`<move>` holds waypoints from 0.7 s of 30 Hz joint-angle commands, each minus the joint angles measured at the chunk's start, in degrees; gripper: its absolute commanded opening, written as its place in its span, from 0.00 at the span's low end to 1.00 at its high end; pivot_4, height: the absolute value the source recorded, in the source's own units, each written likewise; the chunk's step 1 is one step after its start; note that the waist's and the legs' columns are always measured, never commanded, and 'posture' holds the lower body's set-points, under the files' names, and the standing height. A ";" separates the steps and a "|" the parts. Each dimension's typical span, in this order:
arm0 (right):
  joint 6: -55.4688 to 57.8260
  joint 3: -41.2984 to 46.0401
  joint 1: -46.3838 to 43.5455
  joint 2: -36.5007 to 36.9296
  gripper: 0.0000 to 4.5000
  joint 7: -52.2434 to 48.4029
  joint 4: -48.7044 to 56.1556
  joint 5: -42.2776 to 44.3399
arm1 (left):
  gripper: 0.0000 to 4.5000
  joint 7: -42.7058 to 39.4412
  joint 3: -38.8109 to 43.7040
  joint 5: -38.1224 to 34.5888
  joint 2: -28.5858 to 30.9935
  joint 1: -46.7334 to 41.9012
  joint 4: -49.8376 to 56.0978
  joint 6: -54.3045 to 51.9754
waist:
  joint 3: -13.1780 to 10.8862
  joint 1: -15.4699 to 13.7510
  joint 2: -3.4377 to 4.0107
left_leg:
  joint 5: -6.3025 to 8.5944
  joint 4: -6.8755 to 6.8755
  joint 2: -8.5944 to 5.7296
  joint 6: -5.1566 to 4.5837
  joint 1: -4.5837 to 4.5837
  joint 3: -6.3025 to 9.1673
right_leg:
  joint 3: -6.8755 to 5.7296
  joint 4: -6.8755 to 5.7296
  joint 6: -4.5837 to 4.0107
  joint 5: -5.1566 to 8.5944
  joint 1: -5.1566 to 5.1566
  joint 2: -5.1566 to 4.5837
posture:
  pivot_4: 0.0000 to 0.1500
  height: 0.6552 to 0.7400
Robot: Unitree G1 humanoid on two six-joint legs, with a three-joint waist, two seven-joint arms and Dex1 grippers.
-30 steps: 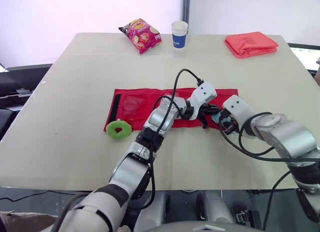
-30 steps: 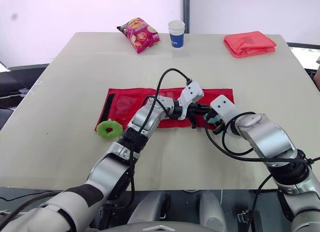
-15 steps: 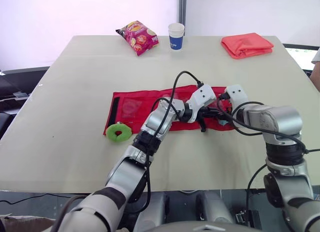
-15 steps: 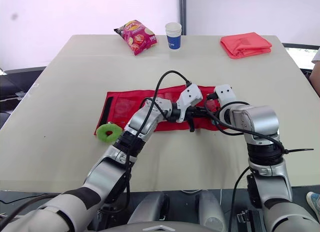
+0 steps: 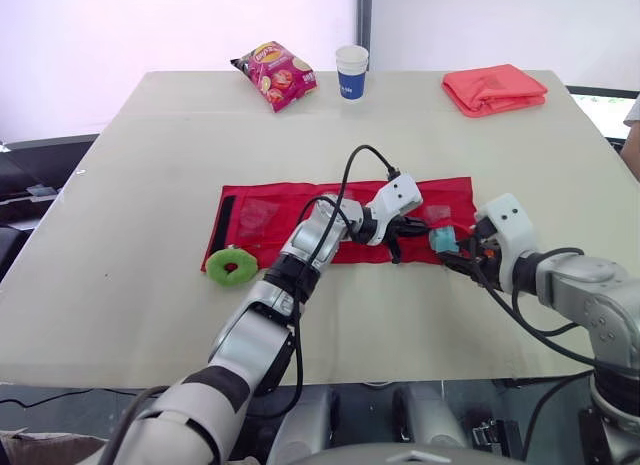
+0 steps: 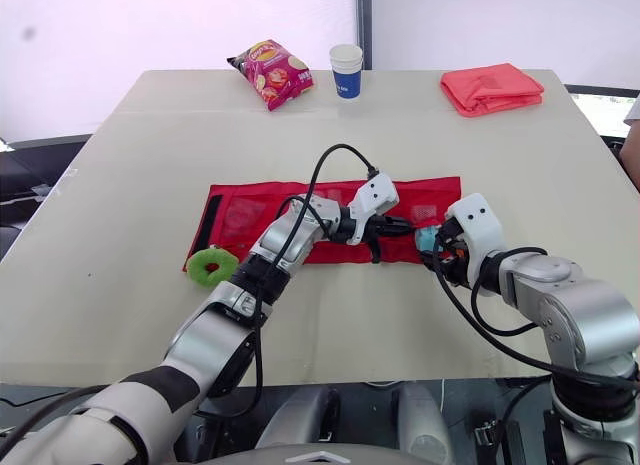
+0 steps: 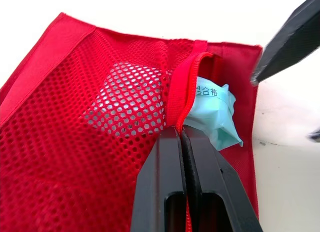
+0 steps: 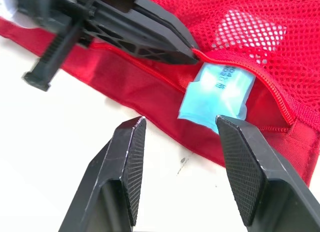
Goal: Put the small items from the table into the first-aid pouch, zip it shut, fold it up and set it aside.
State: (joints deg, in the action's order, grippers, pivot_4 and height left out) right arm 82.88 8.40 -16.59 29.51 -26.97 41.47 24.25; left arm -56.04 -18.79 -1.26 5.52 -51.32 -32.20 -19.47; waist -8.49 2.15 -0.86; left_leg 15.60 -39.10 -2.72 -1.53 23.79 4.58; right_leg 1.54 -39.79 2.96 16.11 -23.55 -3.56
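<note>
L end effector (image 7: 183,137): closed, pinching the zip edge of the first-aid pouch (image 5: 290,207) at its mouth, 3 o'clock end. Pouch lies flat and unfolded mid worktop (image 5: 150,175), long axis 9–3, zip open at that end.

R end effector (image 8: 181,123): open, nothing between the fingers, just off the pouch's near edge by its 4 o'clock corner.

Blue packet (image 8: 218,89) is half in, half out of the mouth: back end under the mesh, front end lying over the red flap. From the R end effector it's at ~10 o'clock, near but apart. From the L fingertips it's at 3 o'clock, just beside.

White packet (image 7: 131,100) is inside under the mesh, next to the blue one; can't tell if they touch.

Green ring (image 5: 232,266) is on the worktop at the pouch's 8 o'clock corner, touching its edge.

Far side of worktop, well apart from the pouch: chip bag (image 5: 277,72) at 11, paper cup (image 5: 352,71) at 12, folded coral cloth (image 5: 494,88) at ~1.
</note>
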 commanded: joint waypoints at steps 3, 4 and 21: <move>-5.45 -0.74 3.30 -0.07 0.04 1.36 1.80 -0.09 | 0.00 -0.65 0.11 -0.16 0.15 -1.10 1.06 0.32 | 0.00 0.03 0.00 | -0.07 0.00 0.00 0.13 0.01 -0.02 | 0.02 0.01 0.00 0.00 0.00 -0.01 | 1.00 1.00; -6.51 -1.62 3.52 -0.41 0.04 1.86 1.03 -0.43 | 0.00 -0.80 0.10 -0.18 0.28 -1.12 1.25 0.22 | 0.00 0.04 0.00 | -0.09 0.00 0.00 0.16 0.00 -0.01 | 0.02 0.00 0.00 0.00 0.00 0.00 | 1.00 1.00; -34.02 -10.97 -10.02 -6.71 0.04 5.03 -33.06 -10.42 | 0.00 -1.87 -3.36 0.88 1.35 2.60 7.22 -1.14 | -0.01 0.14 0.02 | -0.12 0.00 -0.01 0.20 -0.02 -0.02 | 0.06 0.01 0.00 0.00 -0.01 -0.01 | 1.00 1.00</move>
State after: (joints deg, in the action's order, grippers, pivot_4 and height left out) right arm 51.19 -2.70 -26.10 22.16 -21.72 7.63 14.72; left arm -57.24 -20.89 -0.60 6.92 -49.30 -26.37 -20.92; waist -8.50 2.29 -0.84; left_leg 15.48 -39.10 -2.73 -1.33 23.77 4.57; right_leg 1.60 -39.79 2.95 16.11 -23.57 -3.55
